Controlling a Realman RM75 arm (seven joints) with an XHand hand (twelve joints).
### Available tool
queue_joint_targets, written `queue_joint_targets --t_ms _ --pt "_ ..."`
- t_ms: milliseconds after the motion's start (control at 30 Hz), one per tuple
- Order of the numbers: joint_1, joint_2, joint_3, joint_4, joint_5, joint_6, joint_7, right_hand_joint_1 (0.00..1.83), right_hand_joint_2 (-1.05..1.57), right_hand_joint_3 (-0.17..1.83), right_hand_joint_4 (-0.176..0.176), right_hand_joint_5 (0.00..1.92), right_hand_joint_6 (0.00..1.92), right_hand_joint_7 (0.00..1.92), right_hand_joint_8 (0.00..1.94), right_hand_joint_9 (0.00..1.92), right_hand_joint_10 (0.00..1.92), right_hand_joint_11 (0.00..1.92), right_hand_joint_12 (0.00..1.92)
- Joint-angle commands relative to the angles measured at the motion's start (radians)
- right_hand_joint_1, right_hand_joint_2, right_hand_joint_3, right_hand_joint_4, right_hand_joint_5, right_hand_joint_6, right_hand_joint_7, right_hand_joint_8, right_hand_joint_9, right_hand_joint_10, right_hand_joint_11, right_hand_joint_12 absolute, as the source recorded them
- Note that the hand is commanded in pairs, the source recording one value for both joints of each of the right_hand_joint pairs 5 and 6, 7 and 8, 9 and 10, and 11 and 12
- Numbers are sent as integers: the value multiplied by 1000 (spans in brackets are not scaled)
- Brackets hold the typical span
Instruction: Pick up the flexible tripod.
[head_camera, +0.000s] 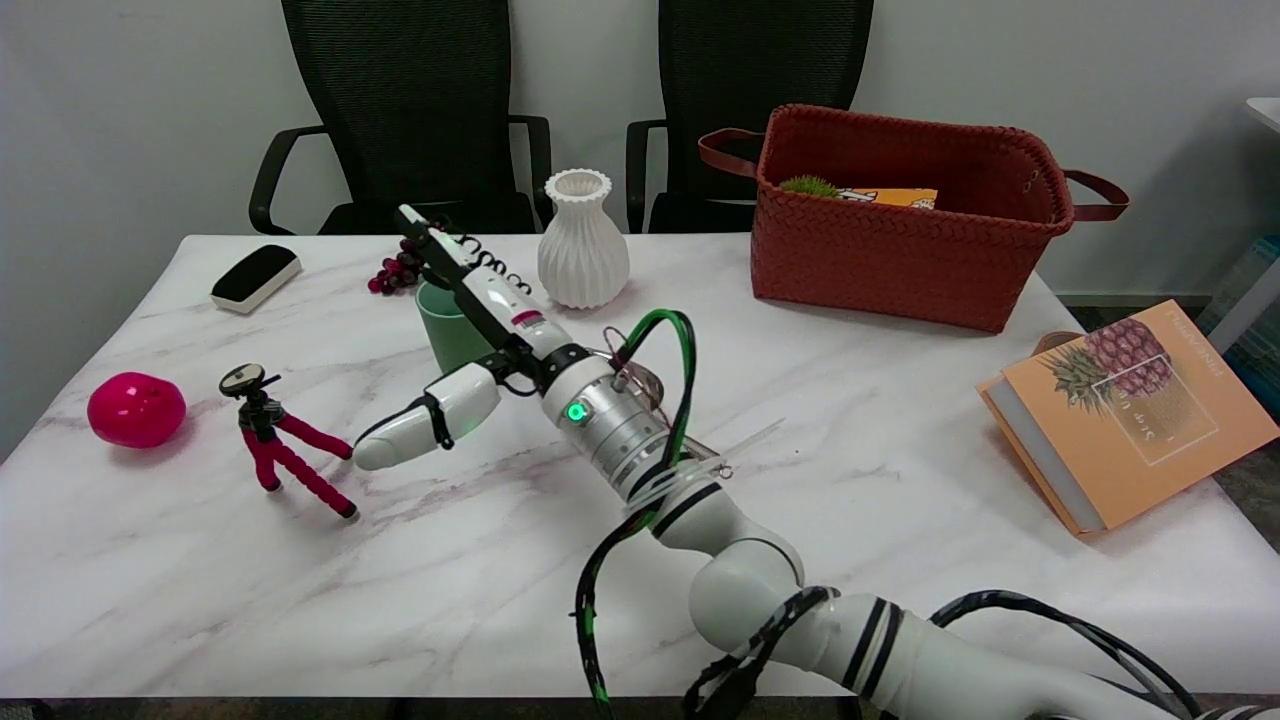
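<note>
Currently the flexible tripod (278, 440) stands upright on its red legs at the left of the frame, beside a pink ball (136, 409) on the marble table (900, 450). The right hand (470, 340) reaches in from centre frame, spread wide and holding nothing, thumb low near the tripod's nearest leg, seemingly set to close around it.
</note>
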Motion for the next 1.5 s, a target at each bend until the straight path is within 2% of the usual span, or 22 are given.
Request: queue_joint_targets --t_ms 33,267,367,400,433,533,733,1133,1200,1500 --pt "97 -134 -21 -230 -23 0 10 881 -105 180 0 0 0 28 28 0 0 219 219" --pt "121 -168 -22 -326 -23 0 76 875 -142 233 0 0 0 26 26 0 0 187 187" --pt "133 -182 -34 -364 -23 0 125 807 -153 248 0 0 0 22 22 0 0 156 156" --pt "136 -185 -37 -372 -23 0 132 734 -139 184 0 0 0 17 17 0 0 156 156" --pt "141 -192 -41 -386 -23 0 140 689 -97 0 0 0 0 7 7 0 0 157 157" --pt "146 -207 -44 -413 -23 2 144 647 -55 -175 0 0 0 0 0 0 0 156 156" --pt "150 -245 -44 -462 -83 41 144 650 -56 -175 0 0 0 0 0 0 0 151 151" --pt "153 -307 -44 -551 -97 62 144 696 -64 -163 0 0 0 0 0 0 0 139 139" --pt "161 -316 -41 -585 -116 70 144 722 -84 -75 0 0 0 0 0 0 0 136 136" --pt "219 -346 -39 -717 -171 107 144 806 -156 26 0 0 0 0 0 0 0 116 116"
